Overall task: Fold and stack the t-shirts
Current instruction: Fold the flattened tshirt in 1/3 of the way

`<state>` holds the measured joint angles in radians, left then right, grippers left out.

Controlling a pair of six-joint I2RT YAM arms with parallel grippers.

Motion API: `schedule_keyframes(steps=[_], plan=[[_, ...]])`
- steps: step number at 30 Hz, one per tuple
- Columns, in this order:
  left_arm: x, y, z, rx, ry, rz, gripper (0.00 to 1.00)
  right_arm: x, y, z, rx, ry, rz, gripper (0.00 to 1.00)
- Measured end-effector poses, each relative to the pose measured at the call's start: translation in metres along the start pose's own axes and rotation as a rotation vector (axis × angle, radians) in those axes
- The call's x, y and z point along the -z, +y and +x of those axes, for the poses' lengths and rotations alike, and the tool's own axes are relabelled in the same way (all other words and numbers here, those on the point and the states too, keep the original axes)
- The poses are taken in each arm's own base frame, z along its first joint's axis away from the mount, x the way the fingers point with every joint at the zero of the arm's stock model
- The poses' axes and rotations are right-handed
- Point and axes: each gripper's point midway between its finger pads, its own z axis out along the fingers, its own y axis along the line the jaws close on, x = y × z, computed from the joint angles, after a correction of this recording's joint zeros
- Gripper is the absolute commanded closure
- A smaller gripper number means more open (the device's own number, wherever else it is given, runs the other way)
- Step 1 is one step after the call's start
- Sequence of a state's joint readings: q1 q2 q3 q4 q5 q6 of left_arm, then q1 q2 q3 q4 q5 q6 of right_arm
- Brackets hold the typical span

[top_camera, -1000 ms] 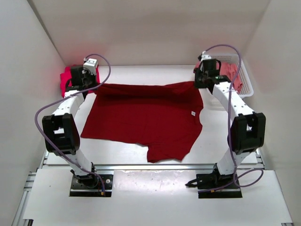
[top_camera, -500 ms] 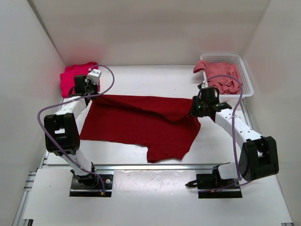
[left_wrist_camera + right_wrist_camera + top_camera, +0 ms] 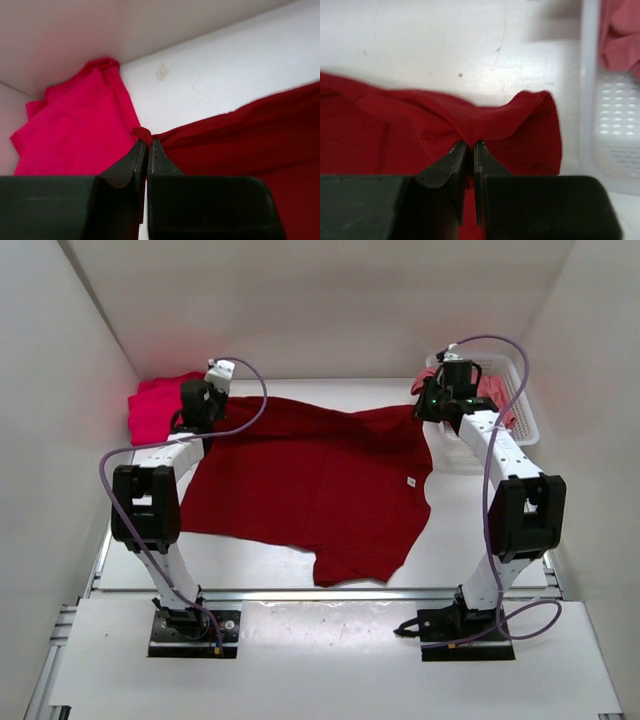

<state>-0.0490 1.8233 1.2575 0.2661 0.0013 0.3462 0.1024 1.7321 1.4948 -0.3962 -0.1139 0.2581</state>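
- Dark crimson t-shirt (image 3: pixel 320 485) lies spread on the table (image 3: pixel 455 530) btwn the two arms. Its far edge is held at both ends, and one sleeve sticks out toward the bases.
- Left gripper (image 3: pixel 148 145): jaws closed to a thin slit, w/ only a small nub of crimson cloth pinched right at the tips, at the shirt's far-left corner.
- Right gripper (image 3: pixel 468 146): jaws likewise near-closed, nipping a raised ridge of crimson cloth at the far-right end. Cloth puckers around the bite.
- Step, as I read it: far edge gripped, ready to carry it over for a fold.
- Risk 1: the left bite is v. shallow, so a quick pull or extra drag from the cloth on the table could slip that corner out and leave the fold half done.
- Risk 2: the bright pinkish-red t-shirt (image 3: pixel 75 130) sits in the far-left corner, touching or just beside the pinched nub. Can't tell if any of it is caught. If it is, it gets dragged along.
- Risk 3: the right arm works just beside the white mesh basket (image 3: pixel 615 125), which holds the salmon pink t-shirt (image 3: pixel 620 35). A wide swing could knock the basket or snag that shirt.
- Risk 4: uneven travel btwn the arms would give a skewed edge, and the wrinkles near the right bite would get pressed into the fold.
- Risk 5: the loose near sleeve may end up poking out of the folded shape.
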Motion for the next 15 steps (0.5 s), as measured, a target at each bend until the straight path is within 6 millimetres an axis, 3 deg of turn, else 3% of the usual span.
schedule_keyframes(steps=[5, 8, 15], plan=[[0.006, -0.013, 0.044, -0.033, 0.061, 0.007, 0.94, -0.008, 0.012, 0.024, 0.014, 0.057, -0.021, 1.00], [0.012, -0.016, 0.065, -0.037, 0.067, 0.005, 0.93, -0.009, 0.013, 0.048, 0.014, 0.098, -0.029, 1.00], [0.037, -0.022, 0.095, -0.019, 0.022, 0.051, 0.83, 0.018, 0.013, 0.116, -0.010, 0.174, -0.026, 1.00]])
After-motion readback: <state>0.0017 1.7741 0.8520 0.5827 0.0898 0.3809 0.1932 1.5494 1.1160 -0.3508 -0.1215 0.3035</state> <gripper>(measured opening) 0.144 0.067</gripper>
